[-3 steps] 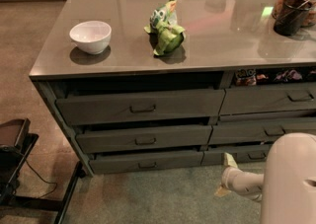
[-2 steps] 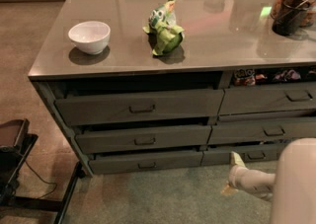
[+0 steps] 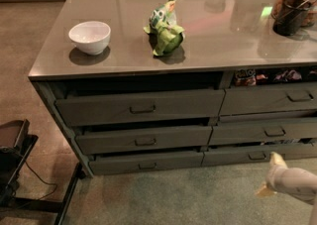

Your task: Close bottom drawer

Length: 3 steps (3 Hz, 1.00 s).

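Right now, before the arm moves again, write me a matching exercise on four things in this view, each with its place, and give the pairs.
Things:
1. white bowl
2. green bag
3. bottom drawer
4. gripper

Places:
A. low at the right, over the carpet, jaws apart
B. left part of the countertop
C. lowest of the left-hand stack, just above the carpet
D. middle of the countertop, crumpled

Pairs: 1-B, 2-D, 3-C, 4-A
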### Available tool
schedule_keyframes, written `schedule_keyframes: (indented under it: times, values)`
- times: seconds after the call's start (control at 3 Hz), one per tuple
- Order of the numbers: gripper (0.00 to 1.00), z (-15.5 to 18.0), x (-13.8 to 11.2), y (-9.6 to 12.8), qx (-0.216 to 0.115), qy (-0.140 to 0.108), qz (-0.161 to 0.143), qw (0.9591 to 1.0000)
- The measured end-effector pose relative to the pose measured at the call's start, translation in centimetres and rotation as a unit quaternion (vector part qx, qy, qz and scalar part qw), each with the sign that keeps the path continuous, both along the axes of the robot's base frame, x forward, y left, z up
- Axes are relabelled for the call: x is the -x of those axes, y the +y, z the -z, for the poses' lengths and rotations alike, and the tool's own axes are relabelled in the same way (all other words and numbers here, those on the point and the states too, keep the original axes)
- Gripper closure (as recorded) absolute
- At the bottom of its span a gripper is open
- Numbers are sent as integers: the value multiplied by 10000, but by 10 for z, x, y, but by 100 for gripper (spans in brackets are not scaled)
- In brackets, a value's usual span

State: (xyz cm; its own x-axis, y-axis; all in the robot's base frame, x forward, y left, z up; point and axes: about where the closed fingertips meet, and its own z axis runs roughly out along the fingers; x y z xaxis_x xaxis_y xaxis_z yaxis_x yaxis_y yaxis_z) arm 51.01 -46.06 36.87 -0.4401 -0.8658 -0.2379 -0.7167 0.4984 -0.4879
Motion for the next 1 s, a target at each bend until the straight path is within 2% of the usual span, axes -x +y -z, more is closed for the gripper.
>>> schedule_keyframes:
  times: [0.33, 0.67, 1.0]
  values:
    - [0, -79, 25, -43, 375, -245, 319, 9985]
    - [0, -110, 16, -45, 462, -449, 299, 9975]
    - [0, -110, 16, -45, 462, -449, 299, 9975]
